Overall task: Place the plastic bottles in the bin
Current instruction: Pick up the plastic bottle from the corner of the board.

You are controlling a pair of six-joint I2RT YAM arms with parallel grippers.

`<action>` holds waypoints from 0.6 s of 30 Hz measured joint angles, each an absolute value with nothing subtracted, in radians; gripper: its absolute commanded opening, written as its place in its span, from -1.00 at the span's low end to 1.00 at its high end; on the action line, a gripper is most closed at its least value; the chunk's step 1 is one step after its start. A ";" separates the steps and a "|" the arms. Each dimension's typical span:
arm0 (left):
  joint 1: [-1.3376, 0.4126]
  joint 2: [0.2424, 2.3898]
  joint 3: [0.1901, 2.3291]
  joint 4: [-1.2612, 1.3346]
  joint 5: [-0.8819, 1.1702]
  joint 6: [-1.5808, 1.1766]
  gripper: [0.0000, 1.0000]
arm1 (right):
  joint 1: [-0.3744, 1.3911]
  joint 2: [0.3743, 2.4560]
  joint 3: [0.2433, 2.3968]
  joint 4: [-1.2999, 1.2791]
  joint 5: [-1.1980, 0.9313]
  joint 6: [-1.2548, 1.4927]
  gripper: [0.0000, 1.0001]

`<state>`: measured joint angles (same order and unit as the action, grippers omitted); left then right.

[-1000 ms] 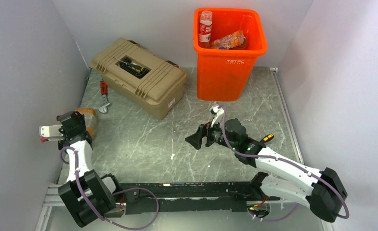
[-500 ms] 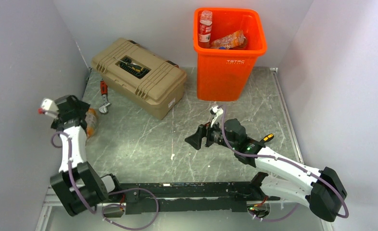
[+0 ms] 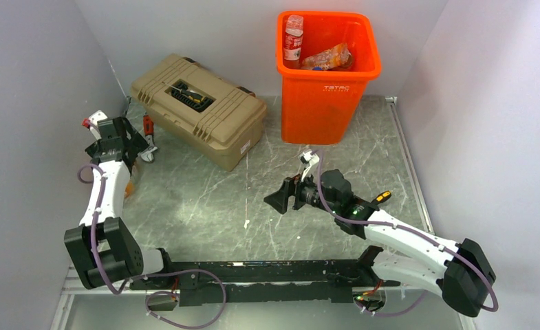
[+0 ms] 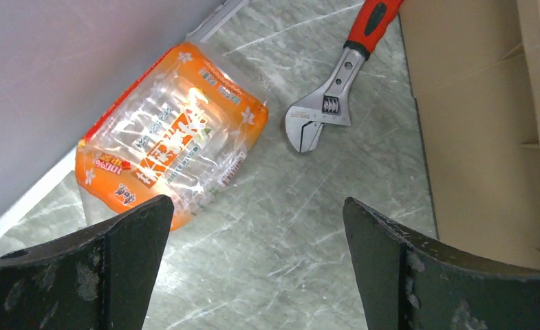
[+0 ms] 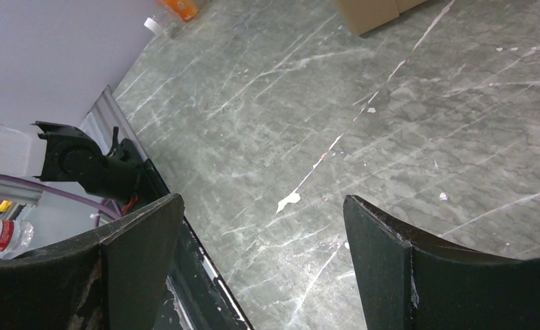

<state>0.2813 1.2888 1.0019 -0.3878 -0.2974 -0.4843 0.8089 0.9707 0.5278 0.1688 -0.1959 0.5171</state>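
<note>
- The table (image 3: 205, 206) is surfaced in grey-green, marble-patterned material veined with white (a pale chip (image 5: 289, 201) is seen near its middle).
- It is enclosed by a plain pale back wall (image 3: 205, 27), left wall (image 3: 33, 89) and right wall (image 3: 487, 103).
- A metal strip (image 3: 410, 161) is laid along the table's right edge.
- Soft, even light is cast, and only faint shadows are seen.

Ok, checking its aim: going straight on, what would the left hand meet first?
The left hand would probably meet bare table, just beside the bottle; depth is unclear.

The right gripper (image 5: 261, 201) hangs open above the marbled tabletop (image 5: 391, 103).
</note>
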 measured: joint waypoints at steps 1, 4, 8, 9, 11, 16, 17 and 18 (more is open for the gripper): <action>0.279 1.294 1.010 -0.387 -0.300 -0.461 0.99 | 0.809 0.970 0.528 0.170 -0.196 0.517 0.80; 0.275 1.309 1.015 -0.390 -0.323 -0.396 0.99 | 0.809 0.960 0.527 0.177 -0.196 0.517 0.80; 0.275 1.325 0.994 -0.383 -0.347 -0.340 0.99 | 0.810 0.935 0.512 0.197 -0.195 0.517 0.80; 0.275 1.329 0.987 -0.384 -0.353 -0.332 0.99 | 0.810 0.932 0.511 0.197 -0.196 0.517 0.80; 0.279 1.345 0.985 -0.385 -0.369 -0.327 0.99 | 0.811 0.930 0.511 0.197 -0.196 0.517 0.80; 0.327 1.372 0.953 -0.383 -0.398 -0.344 0.99 | 0.812 0.929 0.511 0.198 -0.196 0.517 0.80; 0.336 1.369 0.941 -0.384 -0.407 -0.348 0.99 | 0.812 0.929 0.511 0.199 -0.196 0.517 0.80; 0.347 1.367 0.929 -0.384 -0.420 -0.356 0.99 | 0.812 0.929 0.511 0.199 -0.196 0.517 0.80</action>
